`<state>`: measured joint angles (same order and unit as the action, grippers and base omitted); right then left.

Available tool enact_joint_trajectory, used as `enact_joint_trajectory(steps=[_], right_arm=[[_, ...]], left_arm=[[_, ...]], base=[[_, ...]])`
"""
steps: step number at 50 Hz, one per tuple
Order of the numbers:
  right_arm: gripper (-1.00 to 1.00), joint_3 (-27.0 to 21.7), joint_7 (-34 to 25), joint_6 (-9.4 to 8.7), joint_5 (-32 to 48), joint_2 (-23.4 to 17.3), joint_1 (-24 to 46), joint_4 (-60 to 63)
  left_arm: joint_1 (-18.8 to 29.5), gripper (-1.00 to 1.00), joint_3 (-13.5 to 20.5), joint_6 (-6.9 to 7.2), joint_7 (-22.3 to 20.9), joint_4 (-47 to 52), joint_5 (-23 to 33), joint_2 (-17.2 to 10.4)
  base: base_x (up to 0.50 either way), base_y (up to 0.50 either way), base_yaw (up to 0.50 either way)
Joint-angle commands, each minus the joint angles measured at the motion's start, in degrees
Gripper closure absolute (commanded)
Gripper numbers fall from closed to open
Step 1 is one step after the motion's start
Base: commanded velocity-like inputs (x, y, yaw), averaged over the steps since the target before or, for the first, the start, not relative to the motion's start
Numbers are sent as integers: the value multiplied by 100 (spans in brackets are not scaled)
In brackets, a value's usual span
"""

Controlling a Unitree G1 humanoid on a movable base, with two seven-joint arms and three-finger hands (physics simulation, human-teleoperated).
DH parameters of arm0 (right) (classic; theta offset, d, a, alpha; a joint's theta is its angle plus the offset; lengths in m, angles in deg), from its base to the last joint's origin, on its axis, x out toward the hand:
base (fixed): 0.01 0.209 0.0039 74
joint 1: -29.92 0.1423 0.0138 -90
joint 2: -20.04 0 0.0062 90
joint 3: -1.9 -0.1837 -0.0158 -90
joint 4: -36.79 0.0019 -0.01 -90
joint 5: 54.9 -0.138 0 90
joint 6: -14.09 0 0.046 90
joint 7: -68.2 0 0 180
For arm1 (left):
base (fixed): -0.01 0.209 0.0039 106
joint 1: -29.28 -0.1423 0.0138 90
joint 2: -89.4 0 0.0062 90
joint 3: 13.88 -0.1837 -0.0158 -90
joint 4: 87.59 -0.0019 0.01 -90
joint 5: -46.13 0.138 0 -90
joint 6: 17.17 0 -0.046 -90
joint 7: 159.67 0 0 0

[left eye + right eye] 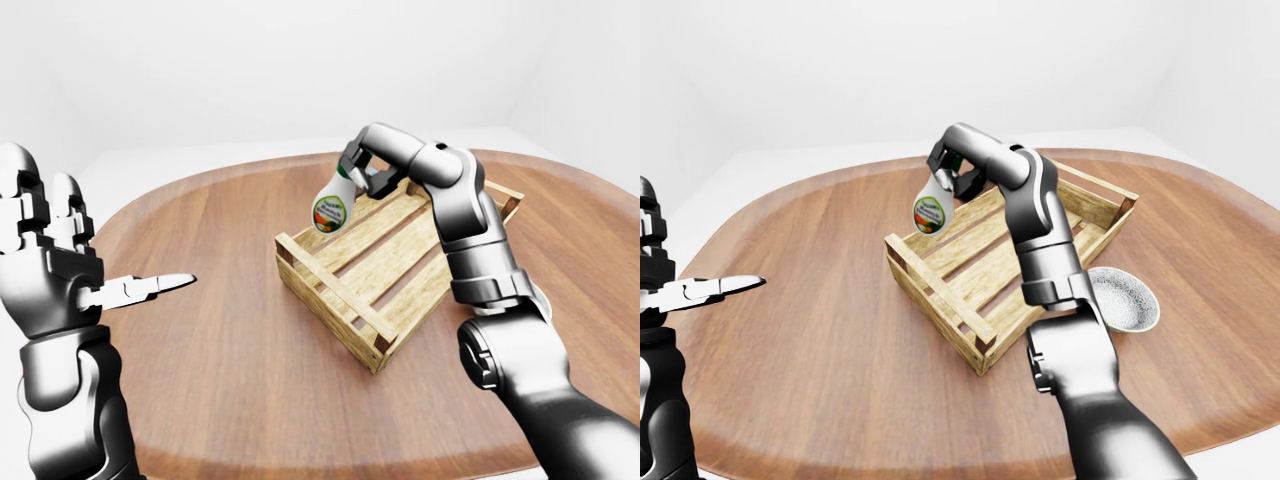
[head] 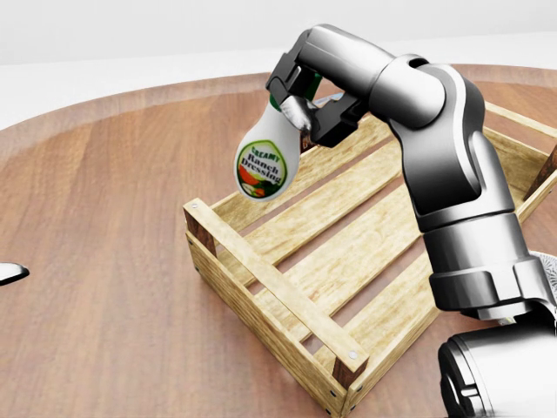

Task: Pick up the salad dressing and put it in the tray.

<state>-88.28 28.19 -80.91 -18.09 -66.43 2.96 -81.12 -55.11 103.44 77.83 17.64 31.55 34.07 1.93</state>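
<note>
Above the tray's (image 2: pixel 261 270) left end, right robot hand (image 2: pixel 306 103) clamped on dressing bottle (image 2: pixel 266 161); bowl (image 1: pixel 1124 298) whole only in right-eye.

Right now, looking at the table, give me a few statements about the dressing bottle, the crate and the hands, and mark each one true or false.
1. The right hand grips the salad dressing bottle in the air. True.
2. The bottle already lies on the slats of the wooden tray. False: it hangs above the tray's edge, still gripped.
3. The left hand is open and holds nothing. True.
4. A patterned bowl sits inside the tray. False: it rests on the table beside it.
</note>
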Motion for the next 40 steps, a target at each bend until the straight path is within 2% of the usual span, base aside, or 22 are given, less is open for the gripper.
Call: enact_joint_trajectory(steps=[1,9,13,29,34,40], right_arm=[[100,-289,0,0,-233,-631,199,-1723],[100,-279,0,0,-426,-781,939,-4049],[100,-282,112,0,-404,-754,1040,-4589],[100,-333,1063,0,305,-462,663,-5013],[100,-464,1279,0,311,-360,652,-5027],[100,-548,1854,0,345,-292,667,-5040]], left_arm=[[-1,-100,-11,0,-4,-11,10,4],[3,-100,-26,0,-8,-29,13,8],[9,-100,-18,0,-16,-73,17,1],[6,-100,51,0,-24,-219,-42,-40],[-13,-100,23,0,-23,-248,-30,-29],[-19,-100,66,0,-25,-220,-60,-43]], base=[[0,0,0],[0,0,0],[0,0,0],[0,0,0],[0,0,0],[0,0,0]])
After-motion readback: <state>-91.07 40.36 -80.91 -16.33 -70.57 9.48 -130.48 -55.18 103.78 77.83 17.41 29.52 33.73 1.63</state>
